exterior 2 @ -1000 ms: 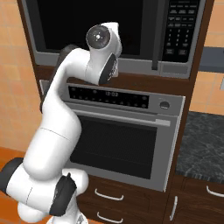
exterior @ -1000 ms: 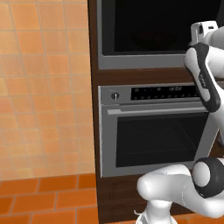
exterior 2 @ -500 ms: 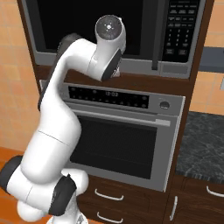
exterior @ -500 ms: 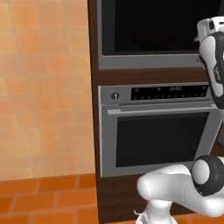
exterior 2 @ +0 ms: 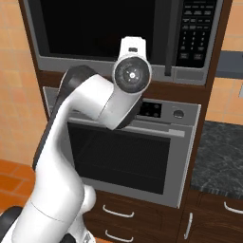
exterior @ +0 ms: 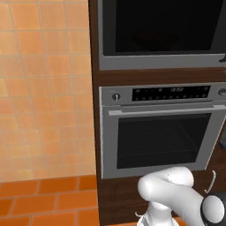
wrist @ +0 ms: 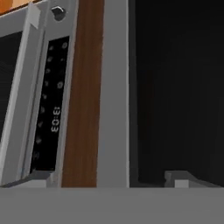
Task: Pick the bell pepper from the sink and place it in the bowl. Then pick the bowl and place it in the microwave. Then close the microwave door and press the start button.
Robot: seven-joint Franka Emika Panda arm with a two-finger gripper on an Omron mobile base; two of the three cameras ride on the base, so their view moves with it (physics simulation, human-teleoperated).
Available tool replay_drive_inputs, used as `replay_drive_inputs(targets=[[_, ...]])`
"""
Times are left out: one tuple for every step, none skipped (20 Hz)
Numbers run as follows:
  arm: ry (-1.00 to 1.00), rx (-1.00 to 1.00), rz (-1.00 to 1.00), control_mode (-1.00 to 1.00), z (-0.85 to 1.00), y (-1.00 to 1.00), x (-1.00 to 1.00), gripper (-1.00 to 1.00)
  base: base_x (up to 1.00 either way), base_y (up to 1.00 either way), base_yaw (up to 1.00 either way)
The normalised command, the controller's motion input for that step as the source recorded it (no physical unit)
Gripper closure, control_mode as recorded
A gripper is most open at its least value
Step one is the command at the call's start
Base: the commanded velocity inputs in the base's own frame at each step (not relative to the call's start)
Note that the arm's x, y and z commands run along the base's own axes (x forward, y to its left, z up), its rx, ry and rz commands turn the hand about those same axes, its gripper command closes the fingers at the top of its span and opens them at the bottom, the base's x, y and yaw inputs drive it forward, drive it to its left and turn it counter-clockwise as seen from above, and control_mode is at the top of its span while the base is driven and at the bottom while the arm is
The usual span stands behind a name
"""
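Dark wood cabinet wall point(exterior 2: 209, 90): one microwave point(exterior 2: 118, 35) at top of frame, one oven point(exterior 2: 128, 152) below. One gripper point(wrist: 107, 177), fingers wide apart, facing microwave door point(wrist: 179, 92).

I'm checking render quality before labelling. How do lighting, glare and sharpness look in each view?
Left base view: even, flat light, no glare on the microwave door, which is nearly black; oven rack faintly visible. Right base view: soft highlight on the white arm; keypad legible but soft. Hand view: rolled sideways, blurry, oven clock readable, microwave glass dark.
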Motion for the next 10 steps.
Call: replay_drive_inputs(targets=[[0.00,0.16,0.00,-1.00,-0.04,-0.76,-1.00,-1.00,0.00,0.00,0.00],[0.00,0.16,0.00,-1.00,0.00,-0.86,-0.99,-1.00,0.00,0.00,0.00],[0.00,0.18,0.03,-1.00,0.00,-0.95,-0.67,-1.00,0.00,0.00,0.00],[0.00,0.18,0.06,-1.00,0.00,-1.00,-0.49,-1.00,0.00,0.00,0.00],[0.00,0.16,0.12,-1.00,0.00,-0.86,-0.23,-1.00,0.00,0.00,0.00],[0.00,0.15,0.17,-1.00,0.00,-0.69,0.00,-1.00,0.00,0.00,0.00],[0.00,0.11,0.22,-1.00,0.00,-0.44,0.00,-1.00,0.00,0.00,0.00],[0.00,0.07,0.26,-1.00,0.00,-0.17,0.25,-1.00,0.00,0.00,0.00],[0.00,0.07,0.30,-1.00,0.00,-0.10,0.39,-1.00,0.00,0.00,0.00],[0.00,0.05,0.31,-1.00,0.00,-0.06,0.46,-1.00,0.00,0.00,0.00]])
